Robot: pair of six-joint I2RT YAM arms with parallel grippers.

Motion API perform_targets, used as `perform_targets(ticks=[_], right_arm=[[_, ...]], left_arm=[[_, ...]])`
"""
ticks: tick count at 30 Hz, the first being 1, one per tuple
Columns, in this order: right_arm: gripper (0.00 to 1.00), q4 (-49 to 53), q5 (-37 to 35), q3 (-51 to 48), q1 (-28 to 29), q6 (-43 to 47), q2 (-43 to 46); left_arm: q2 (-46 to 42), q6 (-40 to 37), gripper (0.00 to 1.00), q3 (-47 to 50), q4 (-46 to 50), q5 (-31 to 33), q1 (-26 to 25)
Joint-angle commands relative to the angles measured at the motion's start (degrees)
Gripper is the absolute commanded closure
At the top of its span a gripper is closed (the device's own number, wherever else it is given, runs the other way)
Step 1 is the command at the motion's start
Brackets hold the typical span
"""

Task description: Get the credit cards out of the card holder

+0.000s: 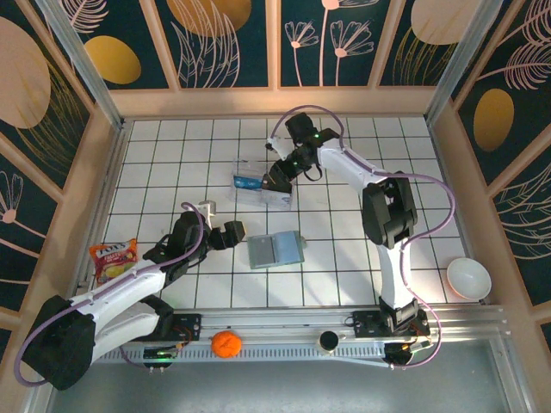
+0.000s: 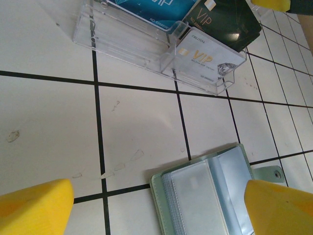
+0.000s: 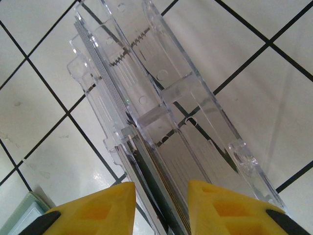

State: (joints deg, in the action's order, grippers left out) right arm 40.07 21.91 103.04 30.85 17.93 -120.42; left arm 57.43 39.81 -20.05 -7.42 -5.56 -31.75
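Just ahead of my left pincer (image 1: pixel 229 234), fingers spread wide and empty, the card holder (image 2: pixel 205 196) lies open on the bench (image 2: pixel 44 107); that arm stretches low. My right arm folds at the elbow, wrist tipped down. Its pincer (image 3: pixel 161 205) straddles card edges in the clear box (image 3: pixel 195 147); I cannot tell if it grips.

Grey-green card holder (image 2: pixel 205 196), pale blue inside; white desk (image 2: pixel 49 112) with black grid lines; blue card (image 2: pixel 146 7), black card (image 2: pixel 230 22).
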Motion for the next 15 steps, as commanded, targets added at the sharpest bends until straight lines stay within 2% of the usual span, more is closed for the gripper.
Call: perform_targets(ticks=[1,15], right_arm=[[0.68,1.7,-0.7,2.4,0.2,1.0,-1.6],[0.74,2.2,-1.3,2.8,1.8,1.4,-2.7]], left_arm=[[0.3,-1.0,0.11,-1.0,-1.2,-0.6,0.4],[0.6,-1.0,0.10,-0.5,-1.5,-0.5,0.4]])
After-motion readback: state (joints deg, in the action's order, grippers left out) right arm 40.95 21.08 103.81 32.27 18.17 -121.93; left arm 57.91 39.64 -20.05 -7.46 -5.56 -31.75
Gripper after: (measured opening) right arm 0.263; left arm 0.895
